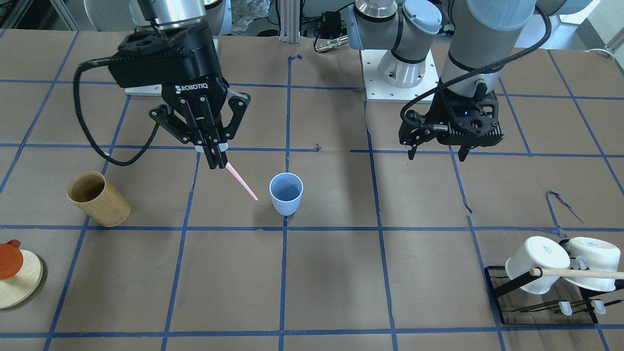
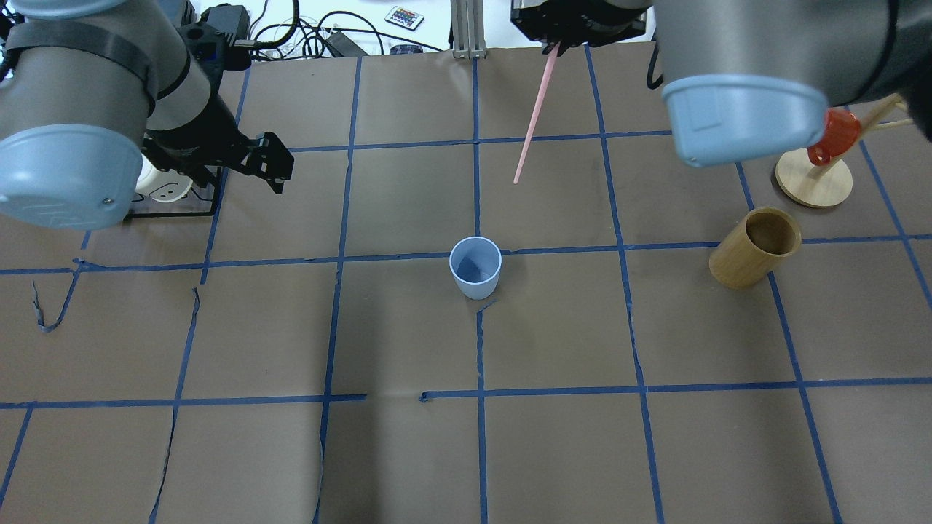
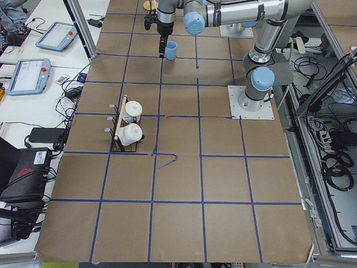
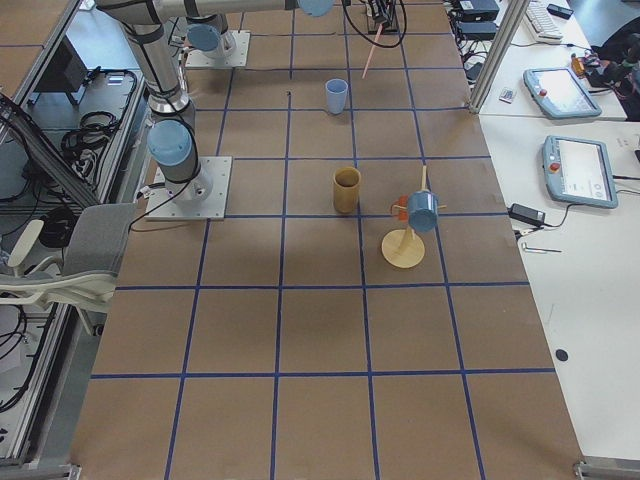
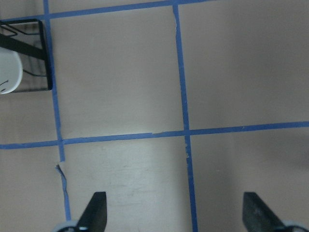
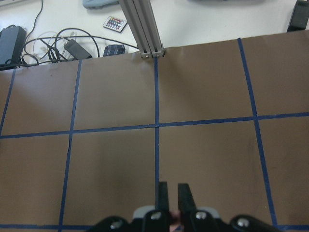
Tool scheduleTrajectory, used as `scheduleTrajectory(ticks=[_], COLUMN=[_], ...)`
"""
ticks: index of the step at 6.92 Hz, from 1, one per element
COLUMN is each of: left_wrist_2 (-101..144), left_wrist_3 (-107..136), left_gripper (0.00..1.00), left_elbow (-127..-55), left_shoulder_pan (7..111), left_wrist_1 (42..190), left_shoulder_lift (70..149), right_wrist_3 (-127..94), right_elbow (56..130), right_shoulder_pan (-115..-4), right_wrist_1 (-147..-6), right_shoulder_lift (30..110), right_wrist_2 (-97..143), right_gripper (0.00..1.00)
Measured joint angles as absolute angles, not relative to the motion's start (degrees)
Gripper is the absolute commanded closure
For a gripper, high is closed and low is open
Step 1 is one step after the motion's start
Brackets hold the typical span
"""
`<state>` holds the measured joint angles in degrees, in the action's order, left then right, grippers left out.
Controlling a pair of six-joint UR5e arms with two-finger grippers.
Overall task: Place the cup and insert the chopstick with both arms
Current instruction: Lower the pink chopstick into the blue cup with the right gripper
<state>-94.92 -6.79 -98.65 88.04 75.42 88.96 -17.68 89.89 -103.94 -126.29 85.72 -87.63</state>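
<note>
The light-blue cup stands upright near the table's middle, also in the overhead view. My right gripper is shut on the upper end of the pale-pink chopstick. It holds the chopstick tilted in the air, lower tip toward the cup but beside it, outside the rim. From overhead the chopstick hangs beyond the cup. In the right wrist view the fingers are nearly closed. My left gripper is open and empty above bare table, away from the cup; its fingertips stand wide apart.
A tan bamboo cup stands on my right side. A round wooden stand with a red mug is beyond it. A black rack with white mugs and a wooden dowel sits on my left.
</note>
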Motion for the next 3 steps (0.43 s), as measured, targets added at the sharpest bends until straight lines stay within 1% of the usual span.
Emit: scheduleTrajectory(ticks=[2, 3], left_wrist_2=[-93.51, -92.77], left_wrist_3=[-6.67, -6.37], left_gripper=[0.00, 0.00], left_elbow=[-97.28, -93.85], left_shoulder_pan=[87.88, 88.27], left_wrist_1=[76.82, 80.27], left_shoulder_lift=[87.38, 87.94], right_wrist_3=[-21.09, -22.23], right_elbow=[94.48, 95.89], right_shoulder_pan=[-109.51, -111.56], right_wrist_1=[-132.98, -134.21], right_shoulder_lift=[85.15, 85.08], right_wrist_2=[-93.16, -95.49], right_gripper=[1.00, 1.00])
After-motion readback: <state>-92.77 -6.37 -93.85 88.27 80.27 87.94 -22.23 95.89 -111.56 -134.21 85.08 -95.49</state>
